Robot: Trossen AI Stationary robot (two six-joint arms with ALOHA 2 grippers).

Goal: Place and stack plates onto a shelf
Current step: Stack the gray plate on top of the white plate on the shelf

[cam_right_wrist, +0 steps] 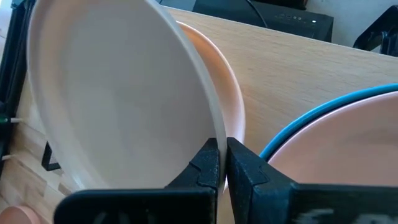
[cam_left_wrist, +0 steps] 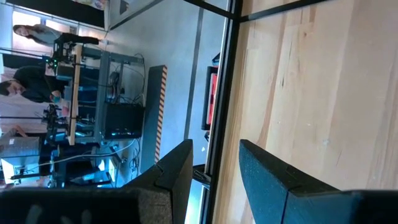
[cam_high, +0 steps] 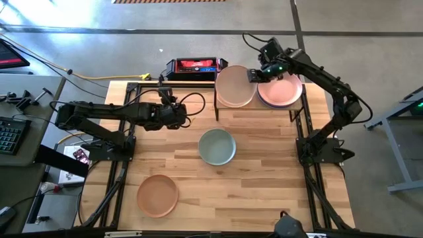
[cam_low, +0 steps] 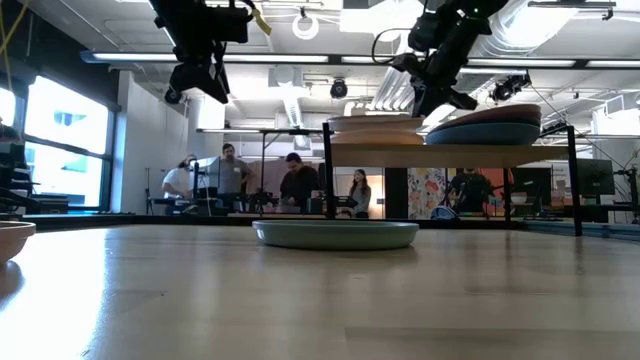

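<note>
Beige plate [cam_right_wrist: 118, 87] rim pinched in right end effector [cam_right_wrist: 222, 163], over shelf [cam_high: 293, 106]

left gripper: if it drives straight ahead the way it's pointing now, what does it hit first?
Probably nothing on the table. The left gripper hangs open above the slatted wooden tabletop, aimed along it towards its black-framed edge; no plate shows in that line. Depth is unclear.

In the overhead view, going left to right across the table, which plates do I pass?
Tan plate → sage green plate → beige plate on the shelf, pinched at its rim by the right claw → pink plate topping the second stack.
</note>
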